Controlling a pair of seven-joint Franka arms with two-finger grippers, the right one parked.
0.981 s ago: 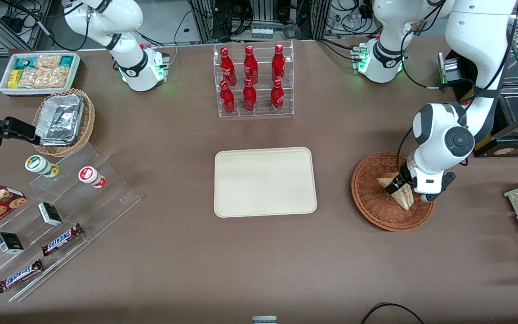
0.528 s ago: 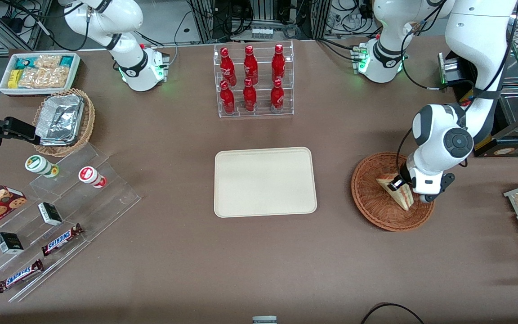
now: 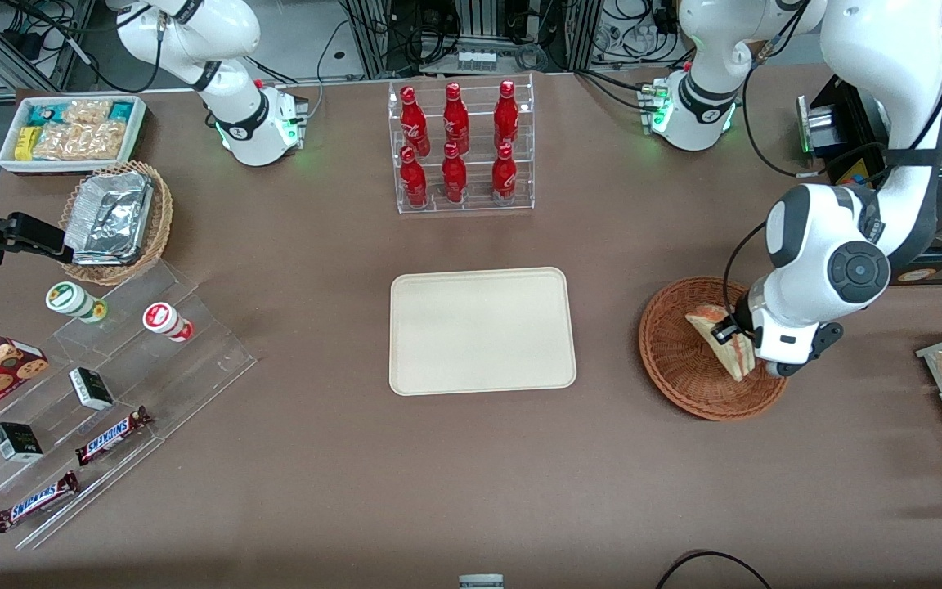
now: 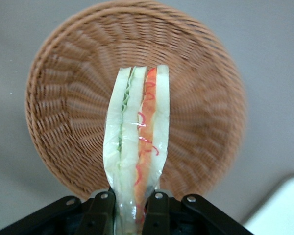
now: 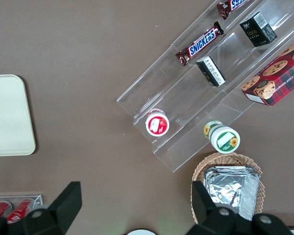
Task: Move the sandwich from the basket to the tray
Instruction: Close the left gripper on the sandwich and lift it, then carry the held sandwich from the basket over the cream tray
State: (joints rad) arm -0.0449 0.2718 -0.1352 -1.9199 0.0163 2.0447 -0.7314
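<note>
1. Gripper [image 4: 129,208]: we found it over the reddish-brown wicker basket [image 3: 671,360], its two black fingers [image 4: 102,215] clamped on the base of the sandwich [image 4: 136,147].
2. Sandwich: a triangular wedge of pale bread; we noted green filling on one layer and red-orange on the other along the cut side. In the wrist view it hung clear above the basket's woven floor, held at one end. In the front view [image 3: 720,343] it showed over the basket, against the side of the wrist housing.
3. Basket: round and shallow; we saw nothing in it beneath the raised wedge. It sat toward the working arm's end of the table.
4. Tray [image 3: 483,330]: cream-beige, rectangular, rounded corners; we recorded it flat at the table's middle, well apart from the basket.
5. Bottle rack [image 3: 461,147]: clear, holding six red bottles, farther from the front camera than the tray.
</note>
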